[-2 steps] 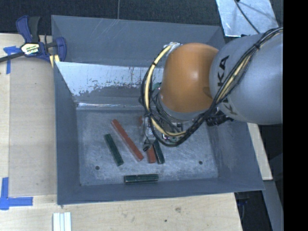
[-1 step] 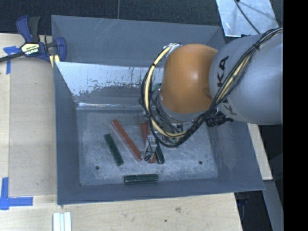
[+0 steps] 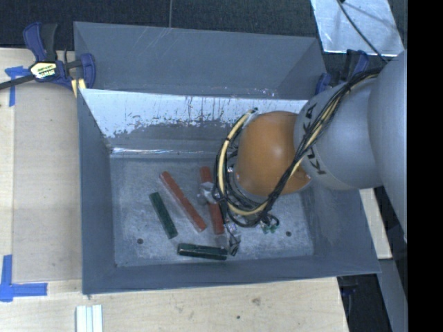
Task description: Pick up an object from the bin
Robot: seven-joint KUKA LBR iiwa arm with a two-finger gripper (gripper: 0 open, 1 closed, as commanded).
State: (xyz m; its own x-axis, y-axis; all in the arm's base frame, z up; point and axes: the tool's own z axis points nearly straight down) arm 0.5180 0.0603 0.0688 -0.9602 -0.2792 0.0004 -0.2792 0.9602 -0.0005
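– Gripper (image 3: 232, 242) posn, pls?

– Low in the bin (image 3: 97, 206), just off floor centre toward 5 o'clock. Orange wrist cover (image 3: 266, 151) & cable loops (image 3: 225, 164) sat over most of it, arm coming in from 3 o'clock.

– Open or closed?

– Couldn't tell, too much of it was hidden under the cover. Nothing visibly gripped either.

– What was nearest?

– Two things. A reddish-brown stick (image 3: 217, 218) lay just beside it at its 10 o'clock, running roughly 12-to-6. A dark, near-black stick (image 3: 202, 252) lay flat along the floor's 6 o'clock edge, its rt end right by the gripper tip, possibly touching, though the view was poor there.

– Rest of the bin?

– Another reddish-brown stick (image 3: 183, 200) lay diagonal at approx 9–10 o'clock, and a dark green stick (image 3: 164, 215) parallel to it further out at 9. All flat on the floor, none stacked.

– So progress?

– Reach & descent looked done; arm was down among the sticks. Grasp not confirmed, and every item was on the floor, so nothing had been lifted. My read: closing on one stick, likely the nearer reddish one or the dark one, plus lift-out, were both left to do.
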